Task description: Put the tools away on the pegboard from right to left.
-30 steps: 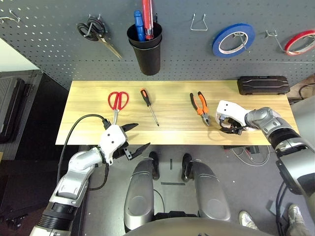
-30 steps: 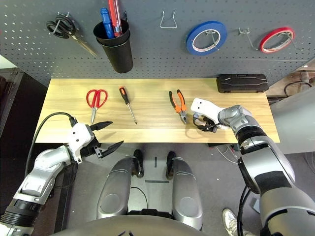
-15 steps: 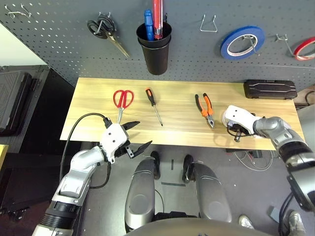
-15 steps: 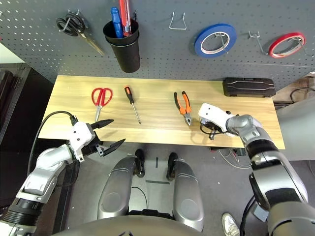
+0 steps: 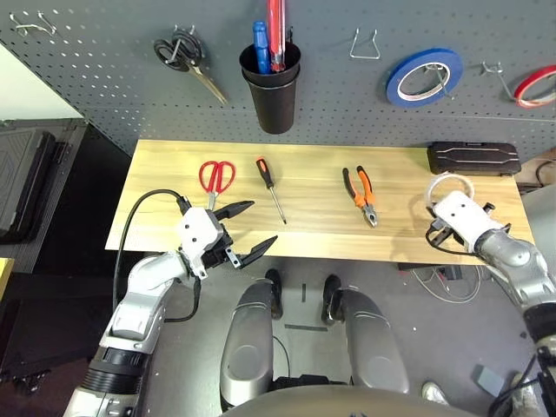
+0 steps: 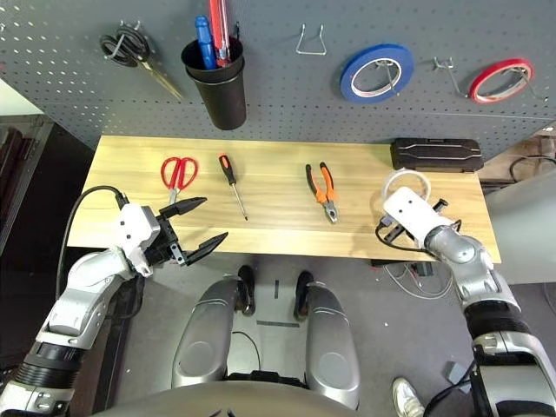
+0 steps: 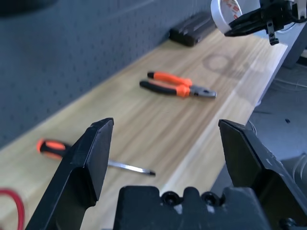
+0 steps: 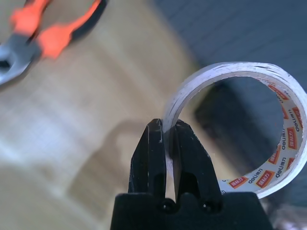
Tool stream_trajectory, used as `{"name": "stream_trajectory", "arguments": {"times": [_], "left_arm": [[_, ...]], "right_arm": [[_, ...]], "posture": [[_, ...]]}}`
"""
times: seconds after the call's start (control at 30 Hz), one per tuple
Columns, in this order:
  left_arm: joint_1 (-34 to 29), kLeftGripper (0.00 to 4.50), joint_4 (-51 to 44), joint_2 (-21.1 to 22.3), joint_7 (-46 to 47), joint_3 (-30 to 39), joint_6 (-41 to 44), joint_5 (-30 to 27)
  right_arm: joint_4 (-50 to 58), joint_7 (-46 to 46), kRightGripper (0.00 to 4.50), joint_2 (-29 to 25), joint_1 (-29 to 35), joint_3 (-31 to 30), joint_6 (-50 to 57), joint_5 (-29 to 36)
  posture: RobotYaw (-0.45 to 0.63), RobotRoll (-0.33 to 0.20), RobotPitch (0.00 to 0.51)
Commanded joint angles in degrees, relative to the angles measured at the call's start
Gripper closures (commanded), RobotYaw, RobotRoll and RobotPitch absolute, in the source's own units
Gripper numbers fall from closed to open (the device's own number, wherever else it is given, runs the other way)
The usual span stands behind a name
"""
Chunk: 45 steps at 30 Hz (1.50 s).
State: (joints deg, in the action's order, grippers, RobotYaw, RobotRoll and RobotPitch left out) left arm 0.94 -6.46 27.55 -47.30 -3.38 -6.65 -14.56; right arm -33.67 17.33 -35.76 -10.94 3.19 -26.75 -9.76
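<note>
My right gripper (image 8: 166, 139) is shut on the wall of the white tape roll (image 8: 230, 68) and holds it upright above the right end of the wooden table (image 5: 313, 234), in front of the pegboard (image 5: 87, 95). In the left eye view the tape roll (image 5: 448, 182) sits just above that gripper's white body. The orange-and-black pliers (image 5: 360, 193), the small screwdriver (image 5: 268, 184) and the red-handled scissors (image 5: 212, 178) lie flat on the table. My left gripper (image 5: 261, 223) hangs open and empty at the front edge, close to the scissors.
On the pegboard hang black scissors (image 5: 182, 61), a black cup (image 5: 271, 87) holding tools, a blue tape roll (image 5: 425, 75) and a red tape roll (image 5: 534, 85). A bare wire hook (image 5: 365, 45) is between cup and blue tape, another hook (image 5: 499, 74) between the tapes. A black case (image 5: 473, 159) lies back right.
My right gripper closed on the white tape roll, lifted it off the table and carried it to the right. The left gripper rose slightly toward the table edge. The camera shifted.
</note>
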Motion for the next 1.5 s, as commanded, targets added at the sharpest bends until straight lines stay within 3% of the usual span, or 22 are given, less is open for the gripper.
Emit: {"name": "stream_trajectory", "arguments": {"times": [0.03,0.1,0.37,0.73,0.93,1.5], "left_arm": [[-0.8,0.0,-1.9,-0.8,-1.0,-0.6,-1.3,-1.6],[-1.2,0.0,-3.0,-3.5,-3.7,0.0,-6.8,-6.3],[-0.5,0.0,-6.2,-6.8,-3.9,-0.9,-8.1,-10.0],[-1.3,0.0,-7.7,-7.1,-5.6,-2.1,-9.3,-10.4],[-0.7,0.0,-7.4,-6.4,-7.0,-2.8,-9.7,-10.5],[2.4,0.0,-3.4,-5.5,-8.3,-3.6,-9.8,-8.1]], "right_arm": [[-3.3,-5.5,4.46,-0.2,1.5,1.9,-7.7,-0.7],[-4.9,-8.8,4.46,-0.5,1.4,2.4,-10.8,-1.2],[-15.8,-16.7,4.46,-2.0,-1.8,3.3,-22.7,-2.6],[-19.5,-20.8,4.46,-2.7,-6.5,2.5,-32.4,-3.2],[-19.4,-18.6,4.46,-2.0,-9.8,1.4,-31.9,-2.7],[-30.4,-9.7,4.46,1.0,-26.7,-1.6,-16.4,-2.6]], "posture": [[0.1,0.0,0.214],[0.1,0.0,0.202],[0.11,0.0,0.171],[0.13,0.0,0.159],[0.13,0.0,0.156],[0.14,0.0,0.175]]}}
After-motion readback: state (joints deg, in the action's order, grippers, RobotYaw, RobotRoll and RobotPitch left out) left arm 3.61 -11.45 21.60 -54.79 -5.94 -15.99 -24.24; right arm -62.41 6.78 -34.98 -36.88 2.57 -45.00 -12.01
